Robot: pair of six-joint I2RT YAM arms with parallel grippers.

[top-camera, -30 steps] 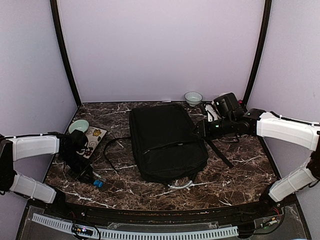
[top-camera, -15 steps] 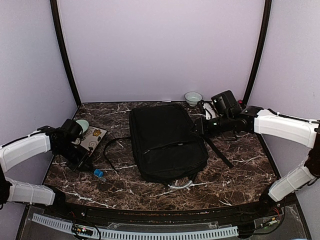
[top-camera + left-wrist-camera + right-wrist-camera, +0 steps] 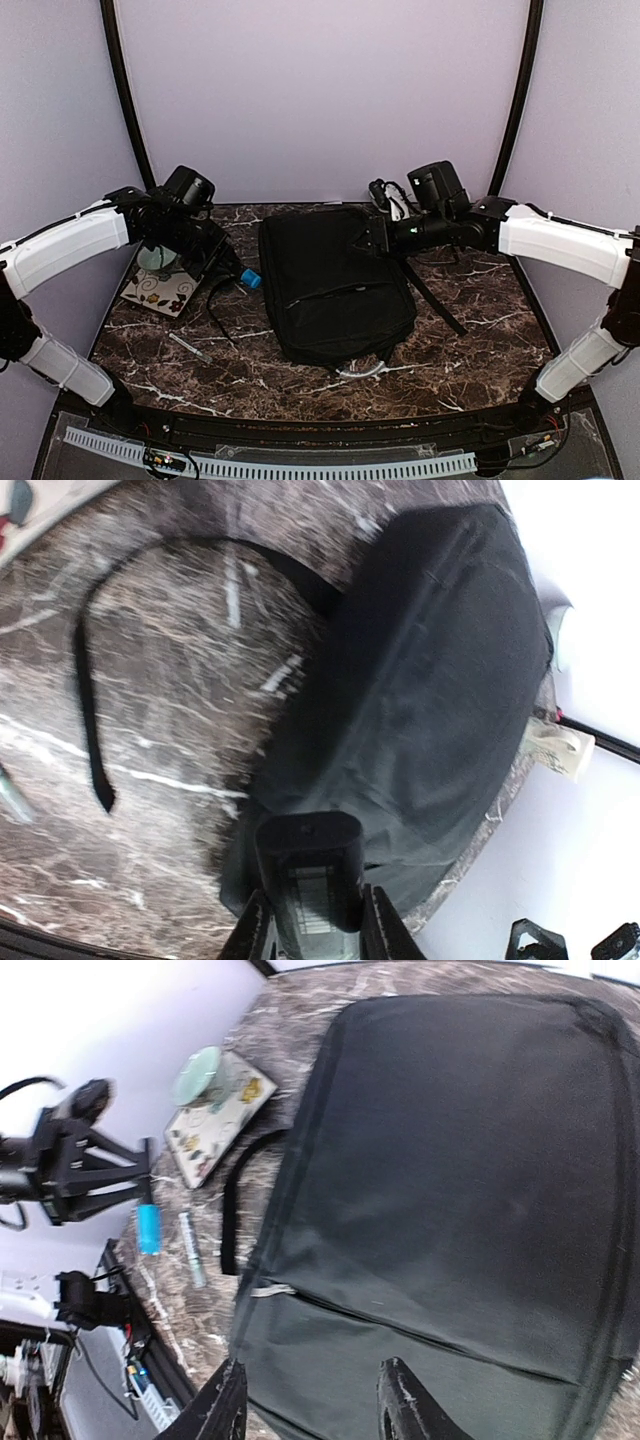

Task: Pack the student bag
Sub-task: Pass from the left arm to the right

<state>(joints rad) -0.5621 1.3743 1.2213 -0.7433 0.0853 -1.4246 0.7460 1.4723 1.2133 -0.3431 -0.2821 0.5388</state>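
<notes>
Marble table (image 3: 490, 330), dark with white veins.

At 9 o'clock there is a patterned notebook (image 3: 163, 290) lying flat. A pale green bowl (image 3: 156, 259) sits at the notebook's 12 o'clock end, touching or overlapping it; cannot tell which.

A pen (image 3: 188, 347) lies loose on the marble at 5 o'clock from the notebook, apart from it.

The left gripper (image 3: 240, 272) is clamped on a small blue cylinder (image 3: 251, 280), seen in the top and right wrist views. It hangs between the notebook and the bag, above a black strap (image 3: 219, 300) that loops out from the bag's 9 o'clock side. The left wrist view is blurred.

The bag (image 3: 335, 285) is black, lies flat in the middle of the table and is the biggest item. Its long axis runs roughly 12 to 6, with a zip line across the front. The silvery loop handle (image 3: 362, 371) sticks out at the 6 o'clock end. A second strap (image 3: 437, 297) trails off at 4 o'clock.

The right gripper (image 3: 315, 1370) has its fingers spread apart and holds nothing. It hovers over the bag's 1 o'clock corner; cannot tell whether it touches the fabric.
</notes>
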